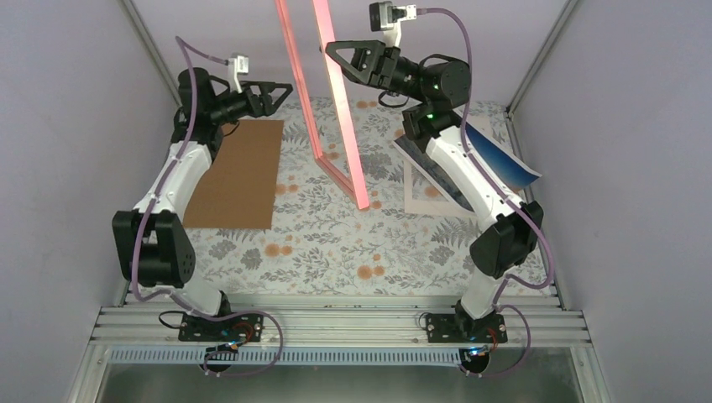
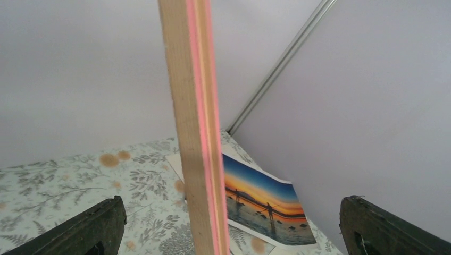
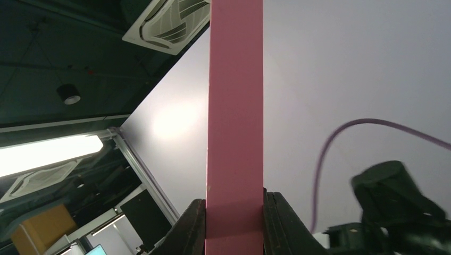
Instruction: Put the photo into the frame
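Right hand (image 1: 330, 52) gripping frame (image 1: 344, 117), cardboard (image 1: 239, 172) beside

Nothing legible anywhere: no lettering, label, brand mark, number or sign to be read in any of the three views.

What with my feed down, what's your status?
Right gripper shut on thin pink rectangular frame, held upright. Left gripper open, empty. Glossy sunset photo right side, beneath right arm. Nothing blocking.
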Tool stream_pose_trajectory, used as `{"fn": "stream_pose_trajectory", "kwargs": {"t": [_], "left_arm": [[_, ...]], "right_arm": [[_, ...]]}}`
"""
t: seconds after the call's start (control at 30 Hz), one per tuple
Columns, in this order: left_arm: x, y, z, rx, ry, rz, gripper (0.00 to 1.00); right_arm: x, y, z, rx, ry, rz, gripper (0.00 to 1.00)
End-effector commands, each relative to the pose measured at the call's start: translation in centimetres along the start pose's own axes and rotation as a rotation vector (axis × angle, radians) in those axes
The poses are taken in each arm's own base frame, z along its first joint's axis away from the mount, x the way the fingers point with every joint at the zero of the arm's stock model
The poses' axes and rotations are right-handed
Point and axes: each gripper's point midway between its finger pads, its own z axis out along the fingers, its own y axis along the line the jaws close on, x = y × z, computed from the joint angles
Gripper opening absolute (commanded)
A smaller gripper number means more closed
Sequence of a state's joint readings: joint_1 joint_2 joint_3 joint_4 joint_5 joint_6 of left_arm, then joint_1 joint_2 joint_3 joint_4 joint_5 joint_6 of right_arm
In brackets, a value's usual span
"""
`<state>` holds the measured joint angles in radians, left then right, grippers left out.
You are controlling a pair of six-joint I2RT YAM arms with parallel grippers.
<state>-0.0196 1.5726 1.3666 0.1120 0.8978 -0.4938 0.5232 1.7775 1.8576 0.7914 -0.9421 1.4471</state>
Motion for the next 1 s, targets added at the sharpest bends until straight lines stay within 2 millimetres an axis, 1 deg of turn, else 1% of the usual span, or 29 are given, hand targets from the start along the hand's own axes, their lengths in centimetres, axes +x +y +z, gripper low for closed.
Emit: {"fn": "stream_pose_trajectory", "kwargs": {"t": [0.0,0.1,0.2,0.33,0.43,0.57,0.6,0.67,0.7,0.73,0.77,0.8,0.87,0.9,0.93,0.97], "left_arm": [[-1.6,-0.8,1.8,0.084,-0.034,0.027,1.00],[-1.6,0.0,2.9,0.092,-0.033,0.015,1.00],[-2.0,0.4,3.5,0.105,-0.041,0.010,0.97],[-2.6,0.3,4.1,0.140,-0.046,0.003,0.89],[-2.8,-0.2,4.4,0.164,-0.049,0.010,0.82],[-2.6,-0.4,4.3,0.179,-0.044,0.004,0.59],[-2.5,-0.4,4.2,0.180,-0.043,0.003,0.53],[-2.5,-0.6,3.8,0.176,-0.047,0.001,0.43],[-2.5,-0.6,3.7,0.174,-0.048,-0.001,0.35],[-2.6,-0.7,3.4,0.172,-0.052,-0.002,0.25],[-2.5,-0.9,3.1,0.172,-0.055,-0.003,0.18],[-2.6,-0.9,2.8,0.166,-0.058,-0.005,0.12],[-2.7,-1.2,2.1,0.163,-0.065,-0.009,0.04],[-2.8,-1.2,1.7,0.161,-0.066,-0.012,0.03],[-2.8,-1.1,1.3,0.156,-0.068,-0.018,0.03],[-2.9,-1.2,0.9,0.153,-0.067,-0.022,0.02]], "right_arm": [[-1.4,7.2,0.8,-0.121,-0.053,-0.152,0.03],[-1.2,7.4,1.1,-0.120,-0.053,-0.131,0.03],[-0.9,7.4,1.5,-0.119,-0.054,-0.107,0.03],[-0.8,7.5,1.7,-0.122,-0.054,-0.095,0.03],[-0.8,7.3,1.7,-0.113,-0.058,-0.089,0.03],[-1.0,7.0,1.6,-0.098,-0.063,-0.077,0.03],[-1.0,6.8,1.6,-0.093,-0.065,-0.072,0.03],[-1.0,6.5,1.3,-0.083,-0.068,-0.060,0.03],[-1.0,6.5,1.2,-0.080,-0.069,-0.057,0.03],[-1.1,6.4,1.1,-0.074,-0.070,-0.054,0.03],[-1.1,6.2,0.9,-0.067,-0.072,-0.050,0.03],[-1.2,6.1,0.8,-0.059,-0.073,-0.048,0.03],[-1.3,5.7,0.3,-0.041,-0.076,-0.047,0.08],[-1.2,4.9,0.1,-0.023,-0.075,-0.038,0.11],[-1.2,4.7,-0.5,-0.006,-0.078,-0.044,0.18],[-1.0,4.6,-0.9,0.015,-0.076,-0.040,0.29]]}}
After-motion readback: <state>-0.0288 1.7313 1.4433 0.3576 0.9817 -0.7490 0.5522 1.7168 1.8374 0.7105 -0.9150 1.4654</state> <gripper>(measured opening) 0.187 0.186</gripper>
